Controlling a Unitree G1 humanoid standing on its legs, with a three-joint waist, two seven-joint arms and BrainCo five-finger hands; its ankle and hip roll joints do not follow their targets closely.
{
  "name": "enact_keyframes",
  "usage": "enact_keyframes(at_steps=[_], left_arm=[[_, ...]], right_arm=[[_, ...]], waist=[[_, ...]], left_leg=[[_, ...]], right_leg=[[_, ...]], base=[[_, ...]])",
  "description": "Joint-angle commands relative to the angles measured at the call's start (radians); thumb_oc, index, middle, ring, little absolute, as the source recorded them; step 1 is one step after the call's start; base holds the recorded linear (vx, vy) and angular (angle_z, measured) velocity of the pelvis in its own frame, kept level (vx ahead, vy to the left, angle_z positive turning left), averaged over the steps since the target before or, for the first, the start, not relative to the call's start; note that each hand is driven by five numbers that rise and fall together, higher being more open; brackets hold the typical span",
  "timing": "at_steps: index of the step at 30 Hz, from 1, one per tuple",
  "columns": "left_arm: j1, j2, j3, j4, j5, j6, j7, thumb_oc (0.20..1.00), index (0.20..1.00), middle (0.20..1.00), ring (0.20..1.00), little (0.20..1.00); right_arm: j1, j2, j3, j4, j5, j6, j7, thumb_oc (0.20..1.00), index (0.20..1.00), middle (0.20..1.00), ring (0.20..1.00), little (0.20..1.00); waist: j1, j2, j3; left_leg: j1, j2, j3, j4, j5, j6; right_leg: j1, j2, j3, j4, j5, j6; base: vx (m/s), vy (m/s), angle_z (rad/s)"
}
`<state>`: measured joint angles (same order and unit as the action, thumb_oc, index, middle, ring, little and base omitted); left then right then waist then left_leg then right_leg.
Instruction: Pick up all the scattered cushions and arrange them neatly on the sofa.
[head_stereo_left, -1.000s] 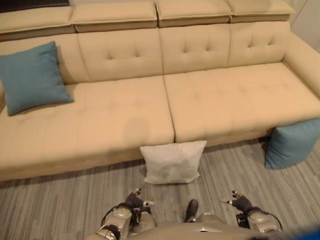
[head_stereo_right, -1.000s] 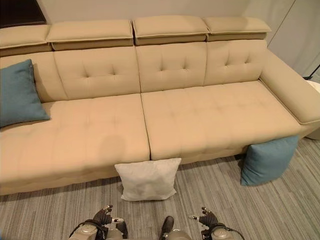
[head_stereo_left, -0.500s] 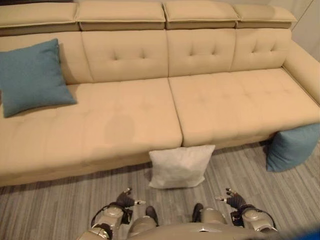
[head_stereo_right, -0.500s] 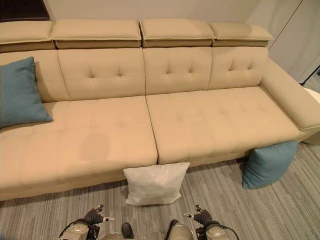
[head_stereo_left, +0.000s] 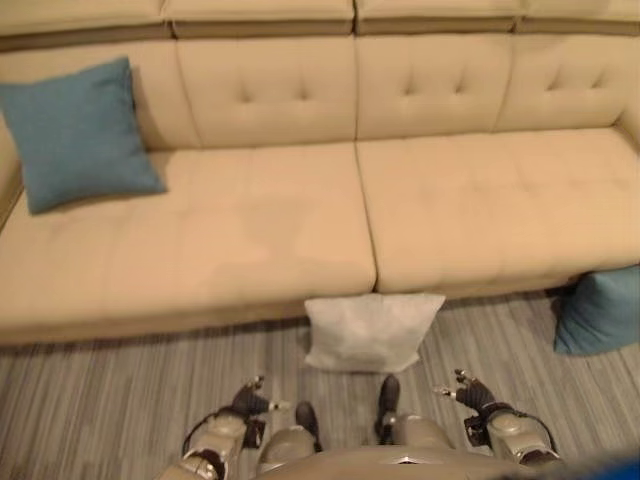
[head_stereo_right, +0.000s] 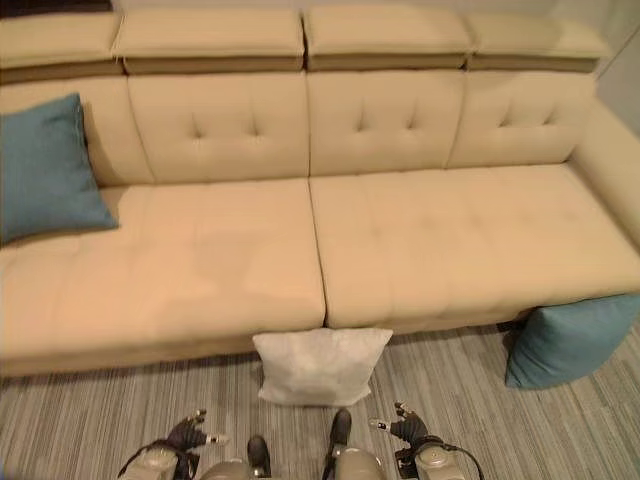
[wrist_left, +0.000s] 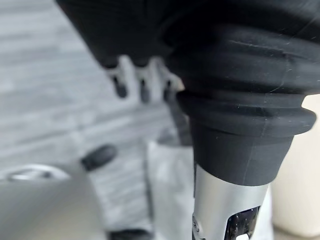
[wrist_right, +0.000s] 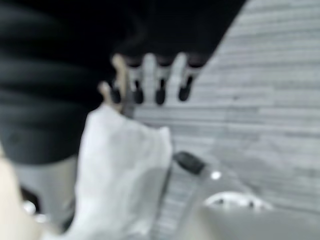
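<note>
white cushion leans upright against sofa.

You have 2 silver-grey arms with rounded, glossy shells. A matte black ribbed cover, folded like a bellows, wraps the wrist and back of the left hand and the right hand. Their fingers are silver with dark tips. A silver tube with a dark slot leaves the left cover.

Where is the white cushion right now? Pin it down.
The white cushion stands on the striped floor, leaning against the sofa front below its seat seam, directly ahead between the left hand and right hand.
</note>
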<state>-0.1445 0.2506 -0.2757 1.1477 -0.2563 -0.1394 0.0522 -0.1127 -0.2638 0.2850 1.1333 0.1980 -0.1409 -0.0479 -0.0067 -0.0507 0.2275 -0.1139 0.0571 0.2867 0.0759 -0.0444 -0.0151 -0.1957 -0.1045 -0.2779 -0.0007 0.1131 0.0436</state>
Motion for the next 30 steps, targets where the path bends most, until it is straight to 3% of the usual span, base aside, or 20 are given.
enact_keyframes(at_steps=[1, 2, 5, 9, 13, 16, 18, 24, 30], left_arm=[[-0.061, 0.005, 0.004, -0.043, -0.057, -0.050, 0.056, 1.000, 1.000, 1.000, 1.000, 1.000], [-0.115, 0.020, -0.002, -0.130, -0.106, -0.084, 0.105, 1.000, 1.000, 1.000, 1.000, 1.000], [-0.179, 0.032, -0.015, -0.180, -0.139, -0.100, 0.144, 1.000, 1.000, 1.000, 1.000, 1.000], [-0.249, 0.047, -0.029, -0.223, -0.164, -0.115, 0.180, 1.000, 1.000, 1.000, 1.000, 1.000], [-0.368, 0.063, -0.018, -0.257, -0.201, -0.138, 0.254, 1.000, 1.000, 1.000, 1.000, 1.000], [-0.387, 0.067, -0.014, -0.269, -0.207, -0.142, 0.273, 1.000, 1.000, 1.000, 1.000, 1.000], [-0.478, 0.085, 0.001, -0.289, -0.226, -0.152, 0.329, 1.000, 1.000, 1.000, 1.000, 1.000], [-0.595, 0.117, 0.008, -0.298, -0.228, -0.147, 0.389, 1.000, 1.000, 1.000, 1.000, 1.000], [-0.635, 0.129, 0.005, -0.302, -0.253, -0.139, 0.387, 1.000, 1.000, 1.000, 1.000, 1.000]], right_arm=[[-0.040, -0.040, 0.018, -0.066, 0.036, -0.047, -0.045, 1.000, 1.000, 1.000, 1.000, 1.000], [-0.073, -0.064, 0.020, -0.156, 0.047, -0.069, -0.083, 1.000, 1.000, 1.000, 1.000, 1.000], [-0.121, -0.090, 0.016, -0.205, 0.052, -0.079, -0.123, 1.000, 1.000, 1.000, 1.000, 1.000], [-0.180, -0.123, 0.014, -0.269, 0.050, -0.084, -0.161, 1.000, 1.000, 1.000, 1.000, 1.000], [-0.297, -0.158, 0.005, -0.314, 0.052, -0.096, -0.242, 1.000, 1.000, 1.000, 1.000, 1.000], [-0.322, -0.163, -0.003, -0.314, 0.054, -0.100, -0.263, 1.000, 1.000, 1.000, 1.000, 1.000], [-0.426, -0.197, -0.029, -0.311, 0.062, -0.104, -0.327, 1.000, 1.000, 1.000, 1.000, 1.000], [-0.598, -0.266, -0.019, -0.250, 0.079, -0.100, -0.362, 1.000, 1.000, 1.000, 1.000, 1.000], [-0.683, -0.295, -0.009, -0.248, 0.122, -0.108, -0.357, 1.000, 1.000, 1.000, 1.000, 1.000]], waist=[[-0.008, -0.004, 0.051], [-0.017, -0.002, 0.084], [-0.027, 0.003, 0.093], [-0.035, 0.008, 0.097], [-0.048, 0.025, 0.110], [-0.048, 0.030, 0.112], [-0.056, 0.046, 0.119], [-0.049, 0.065, 0.128], [-0.046, 0.077, 0.150]], left_leg=[[-0.104, -0.004, -0.066, 0.043, 0.068, -0.048], [-0.233, 0.010, -0.071, 0.122, 0.068, -0.044], [-0.345, 0.038, -0.071, 0.195, 0.038, -0.054], [-0.462, 0.060, -0.067, 0.250, 0.039, -0.057], [-0.652, 0.089, -0.069, 0.311, 0.049, -0.063], [-0.691, 0.092, -0.072, 0.324, 0.054, -0.065], [-0.816, 0.101, -0.079, 0.343, 0.061, -0.068], [-0.963, 0.099, -0.087, 0.389, 0.047, -0.050], [-1.026, 0.093, -0.091, 0.426, 0.036, -0.039]], right_leg=[[-0.026, -0.048, 0.022, 0.153, -0.094, 0.087], [-0.162, -0.056, 0.021, 0.235, -0.095, 0.076], [-0.287, -0.066, 0.033, 0.324, -0.132, 0.079], [-0.407, -0.077, 0.042, 0.381, -0.138, 0.075], [-0.609, -0.090, 0.066, 0.453, -0.136, 0.073], [-0.647, -0.092, 0.067, 0.467, -0.136, 0.072], [-0.777, -0.100, 0.089, 0.498, -0.132, 0.075], [-0.931, -0.101, 0.117, 0.555, -0.138, 0.077], [-1.000, -0.102, 0.134, 0.599, -0.150, 0.072]], base=[[-0.30, -0.077, 0.16], [-0.25, -0.076, 0.09], [-0.12, -0.047, 0.04], [-0.09, -0.016, -0.09], [-0.08, -0.013, -0.01], [-0.04, -0.013, -0.19], [-0.01, -0.008, -0.08], [0.01, 0.005, 0.00], [0.03, -0.011, 0.02]])
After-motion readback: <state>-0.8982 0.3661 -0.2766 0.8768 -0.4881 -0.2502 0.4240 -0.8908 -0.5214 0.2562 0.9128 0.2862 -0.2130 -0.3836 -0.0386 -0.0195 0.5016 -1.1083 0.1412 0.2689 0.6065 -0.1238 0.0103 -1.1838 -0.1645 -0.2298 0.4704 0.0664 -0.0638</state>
